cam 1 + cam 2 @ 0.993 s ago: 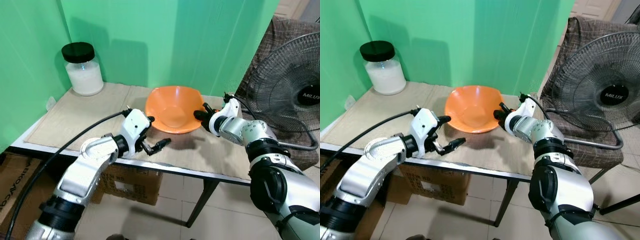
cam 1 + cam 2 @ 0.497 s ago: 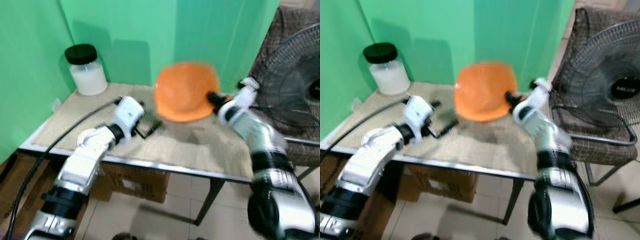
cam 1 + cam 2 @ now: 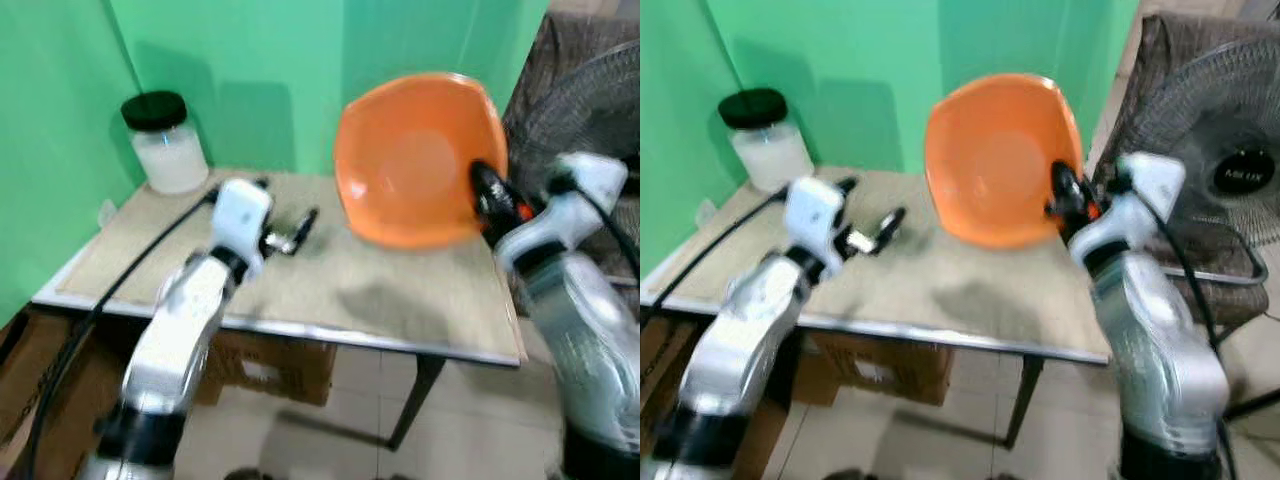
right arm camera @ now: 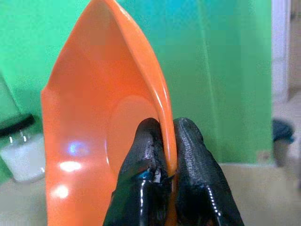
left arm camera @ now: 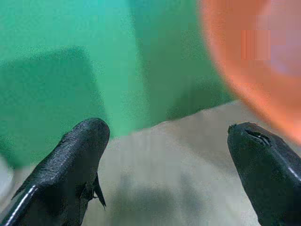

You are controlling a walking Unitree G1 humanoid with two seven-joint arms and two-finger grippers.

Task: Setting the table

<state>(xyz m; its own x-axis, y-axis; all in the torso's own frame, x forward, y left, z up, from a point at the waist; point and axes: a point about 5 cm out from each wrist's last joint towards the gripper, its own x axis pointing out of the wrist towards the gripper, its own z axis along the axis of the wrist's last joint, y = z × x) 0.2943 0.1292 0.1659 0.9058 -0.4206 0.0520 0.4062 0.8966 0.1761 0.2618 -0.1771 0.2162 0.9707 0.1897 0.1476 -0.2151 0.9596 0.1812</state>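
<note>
**Operator:** Report materials and shapes on the table (image 3: 300, 300).

**Technician:** The table carried a flat beige woven mat (image 3: 400, 290) over a pale top with a thin light edge. The orange bowl (image 3: 415, 155) was smooth, glossy plastic, with a rounded-square rim and a shallow round well. It was raised clear of the mat and tipped on edge, its open side facing the camera, above the right half of the table. A glass jar (image 3: 163, 145) with white contents and a black lid stood at the far left corner, against the green wall (image 3: 250, 60). A wire-grille fan (image 3: 1240, 150) stood to the right.

**Operator:** State of the right tool?

**Technician:** The right tool (image 4: 164, 146) was clenched on the bowl rim: one black finger inside the bowl, the other outside, with the thin orange edge pinched between the pads.

**Operator:** And the left tool?

**Technician:** The left tool (image 5: 169, 141) was released, its two black rubbery fingers (image 5: 70, 165) spread wide and gripping nothing. It hovered over the mat to the left of the bowl.
</note>
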